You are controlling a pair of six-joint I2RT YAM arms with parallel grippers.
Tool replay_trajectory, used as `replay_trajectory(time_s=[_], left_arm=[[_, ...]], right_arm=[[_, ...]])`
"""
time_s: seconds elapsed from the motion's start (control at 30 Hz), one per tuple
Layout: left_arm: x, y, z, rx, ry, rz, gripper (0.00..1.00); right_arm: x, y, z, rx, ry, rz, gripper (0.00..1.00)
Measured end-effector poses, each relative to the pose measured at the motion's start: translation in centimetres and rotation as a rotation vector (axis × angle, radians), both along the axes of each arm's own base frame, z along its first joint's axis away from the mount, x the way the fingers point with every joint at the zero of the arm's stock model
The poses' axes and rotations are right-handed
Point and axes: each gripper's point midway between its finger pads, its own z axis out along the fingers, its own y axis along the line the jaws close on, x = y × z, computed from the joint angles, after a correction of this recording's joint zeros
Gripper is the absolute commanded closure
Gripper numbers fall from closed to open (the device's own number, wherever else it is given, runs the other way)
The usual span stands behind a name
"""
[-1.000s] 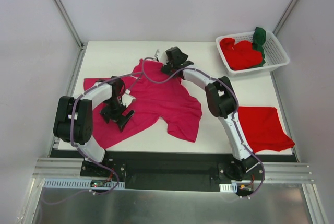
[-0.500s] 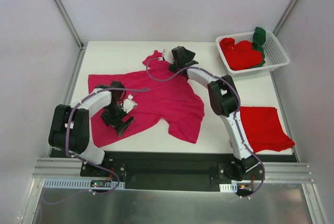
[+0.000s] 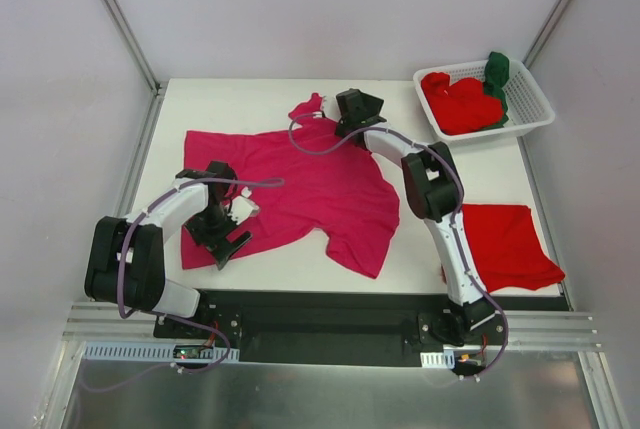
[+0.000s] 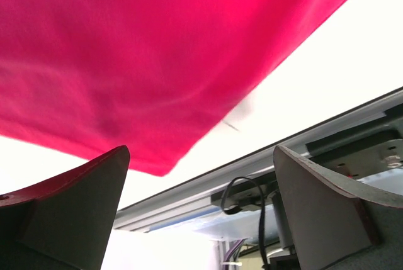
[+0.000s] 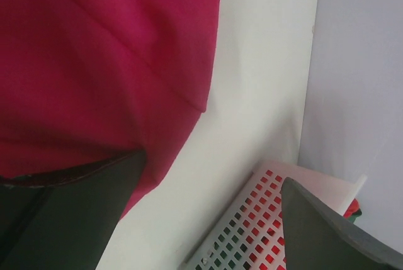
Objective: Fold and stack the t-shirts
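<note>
- magenta t-shirt [image 3: 300, 184] lies spread on the table [image 3: 240, 99], left of the basket [image 3: 537, 99] and nearer the arms (far edge bunched)
- left hand [image 3: 222, 241]: fingers wide apart, nothing pinched, at the shirt's near hem, the corner farthest from the basket
- right hand [image 3: 345, 124]: also wide apart, on the shirt's far edge, just left of the basket
- folded red t-shirt [image 3: 505, 244] on the basket's near side, at the table's right edge; a bare strip separates it from the magenta one
- red t-shirts [image 3: 460, 104] and a green t-shirt [image 3: 497, 74] heaped in the basket
</note>
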Motion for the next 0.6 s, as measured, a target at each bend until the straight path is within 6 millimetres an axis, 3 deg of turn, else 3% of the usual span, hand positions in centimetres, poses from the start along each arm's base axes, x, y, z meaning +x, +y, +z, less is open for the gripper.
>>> replay_trajectory(time_s=[0.43, 0.6], left_arm=[[1.3, 1.1, 0.8, 0.041, -0.036, -0.011, 0.01], [1.0, 1.1, 0.9, 0.044, -0.025, -0.012, 0.01]], right_arm=[[1.2, -8.7, 0.1, -0.093, 0.010, -0.136, 0.04], [1.3, -9.8, 0.1, -0.103, 0.018, -0.150, 0.04]])
